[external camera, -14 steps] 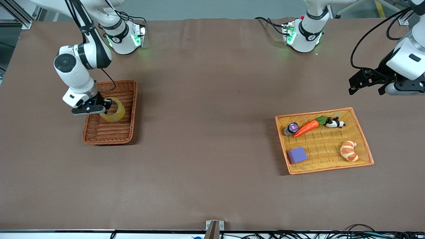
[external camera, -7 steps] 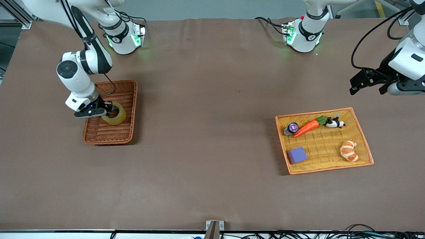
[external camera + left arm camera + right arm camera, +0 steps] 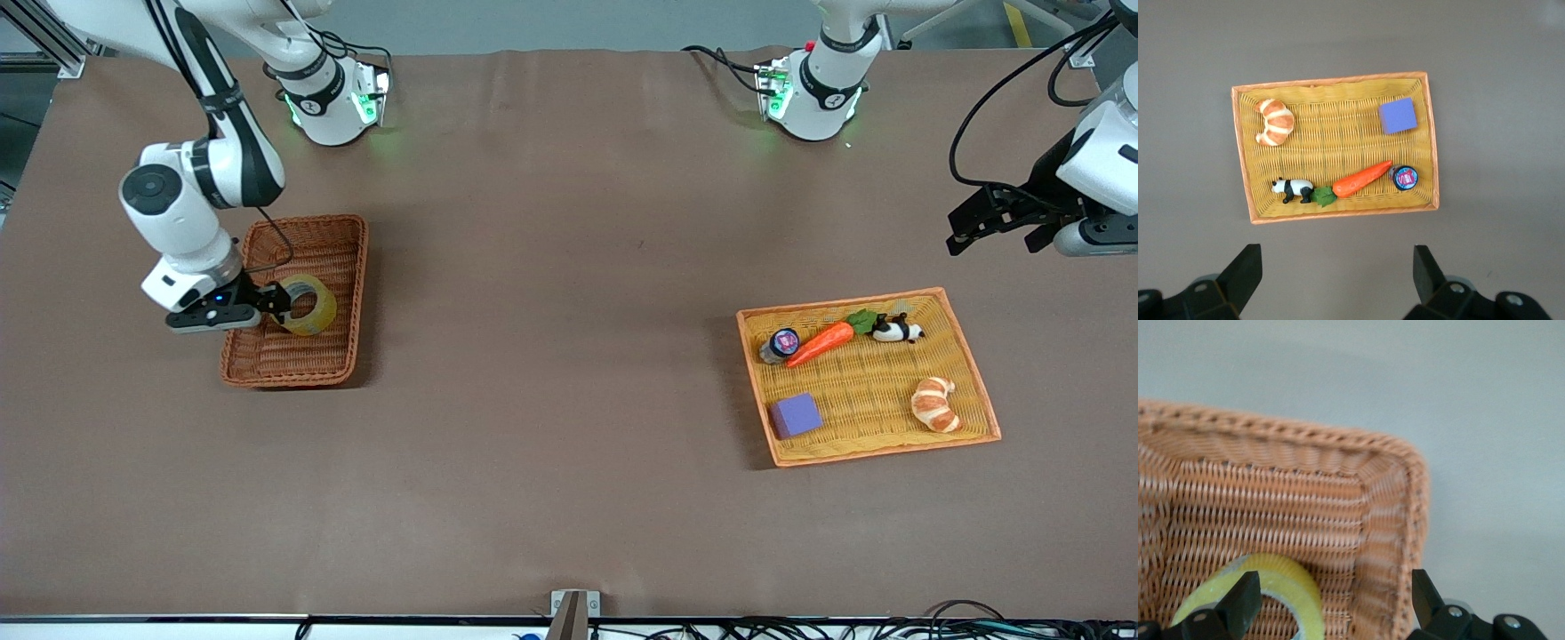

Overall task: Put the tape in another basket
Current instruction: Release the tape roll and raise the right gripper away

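The tape (image 3: 308,305), a yellowish translucent roll, lies in the reddish-brown wicker basket (image 3: 342,267) at the right arm's end of the table. My right gripper (image 3: 272,302) is low over the basket beside the tape, open and holding nothing. In the right wrist view the tape (image 3: 1281,583) sits by one finger (image 3: 1245,600), and the other finger (image 3: 1425,597) is past the basket rim (image 3: 1415,520). My left gripper (image 3: 967,233) waits open and empty in the air at the left arm's end; in its own view the gripper (image 3: 1337,260) is over bare table.
A flat yellow tray with an orange rim (image 3: 973,369) lies toward the left arm's end. It holds a carrot (image 3: 820,343), a toy panda (image 3: 896,330), a croissant (image 3: 935,404), a purple block (image 3: 795,415) and a small jar (image 3: 781,344). The tray (image 3: 1245,160) also shows in the left wrist view.
The right gripper has let go of the tape, which is in the wicker basket. The gripper has drawn back toward the right arm's end. The left gripper has shifted slightly.
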`<action>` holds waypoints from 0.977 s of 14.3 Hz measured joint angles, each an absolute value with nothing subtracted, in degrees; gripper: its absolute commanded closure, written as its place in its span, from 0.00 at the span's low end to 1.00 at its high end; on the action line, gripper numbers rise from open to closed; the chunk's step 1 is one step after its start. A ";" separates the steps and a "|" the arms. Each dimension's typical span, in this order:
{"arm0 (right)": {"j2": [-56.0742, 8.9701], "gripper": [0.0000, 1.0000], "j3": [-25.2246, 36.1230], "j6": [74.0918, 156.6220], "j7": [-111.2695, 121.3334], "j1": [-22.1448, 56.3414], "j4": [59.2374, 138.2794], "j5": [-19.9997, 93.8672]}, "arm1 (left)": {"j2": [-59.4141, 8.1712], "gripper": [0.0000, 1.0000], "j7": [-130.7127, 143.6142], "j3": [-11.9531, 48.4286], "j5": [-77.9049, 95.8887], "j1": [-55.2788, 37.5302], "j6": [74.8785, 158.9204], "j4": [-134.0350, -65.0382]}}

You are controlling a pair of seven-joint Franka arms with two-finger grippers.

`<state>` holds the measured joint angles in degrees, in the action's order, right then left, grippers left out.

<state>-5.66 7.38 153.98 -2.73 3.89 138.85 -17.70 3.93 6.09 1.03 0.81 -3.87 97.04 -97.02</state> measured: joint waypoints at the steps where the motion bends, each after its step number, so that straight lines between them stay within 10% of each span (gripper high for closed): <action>1: -4.86 0.00 7.37 152.20 -3.11 3.90 137.16 -17.70 | 3.93 0.00 6.07 1.03 0.81 -3.95 96.21 -96.97; 5: 0.32 0.00 7.01 145.46 -3.42 3.88 132.93 -17.69 | 3.93 0.00 6.04 1.12 0.81 -4.70 95.05 -96.97; 14: 3.44 0.00 3.51 100.75 -3.84 3.36 98.70 -6.25 | 3.92 0.00 6.04 1.08 0.81 -4.47 95.05 -96.93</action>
